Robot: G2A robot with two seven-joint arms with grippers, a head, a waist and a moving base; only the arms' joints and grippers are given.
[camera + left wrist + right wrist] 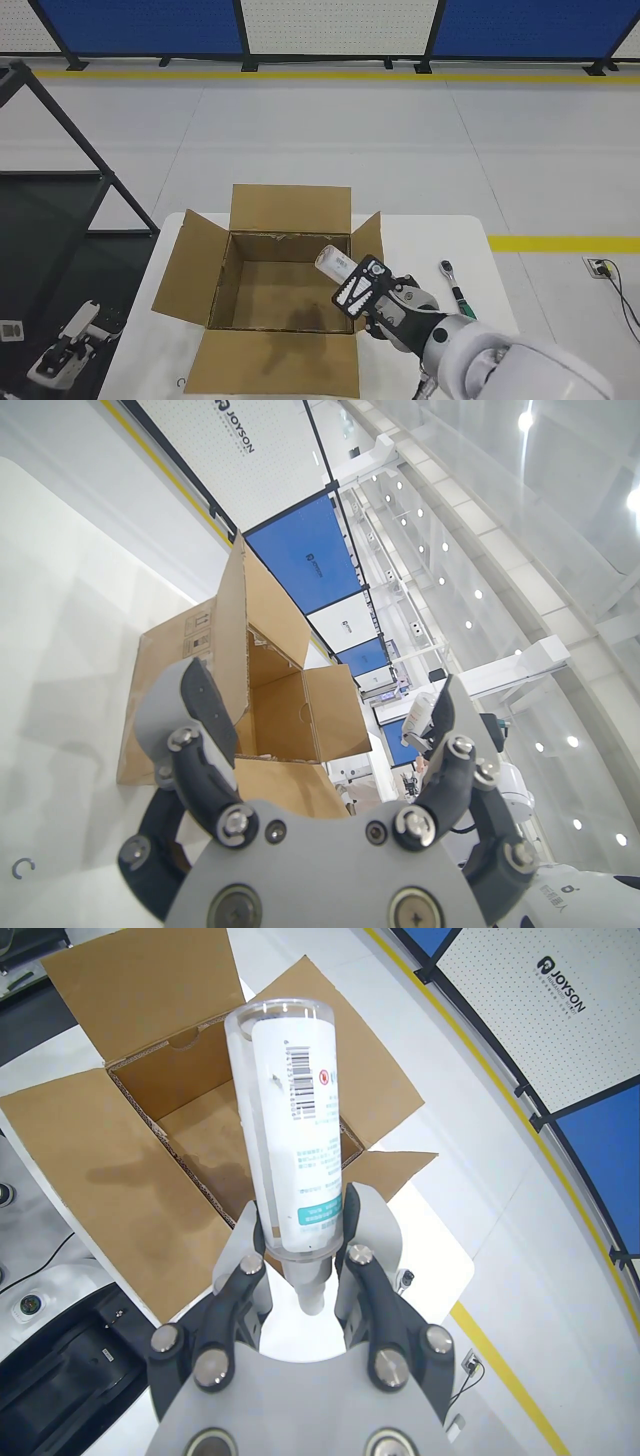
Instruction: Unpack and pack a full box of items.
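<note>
An open cardboard box (pixel 290 210) stands mid-table with all flaps spread, and its floor is bare. My right gripper (pixel 365 290) hangs over the box's right edge, shut on a white bottle (pixel 333 263). In the right wrist view the fingers (pixel 352 1208) clamp the bottle (pixel 295 1128) near its neck. Its base points out over the box (pixel 50 1128). My left gripper (pixel 72 348) sits low, off the table's left side. It is open (pixel 325 690) with nothing between its fingers, facing the box's side wall (pixel 165 660).
A ratchet wrench (pixel 455 280) lies on the table right of the box. A small metal ring (pixel 180 382) lies near the front left corner. A dark rack (pixel 50 230) stands left of the table.
</note>
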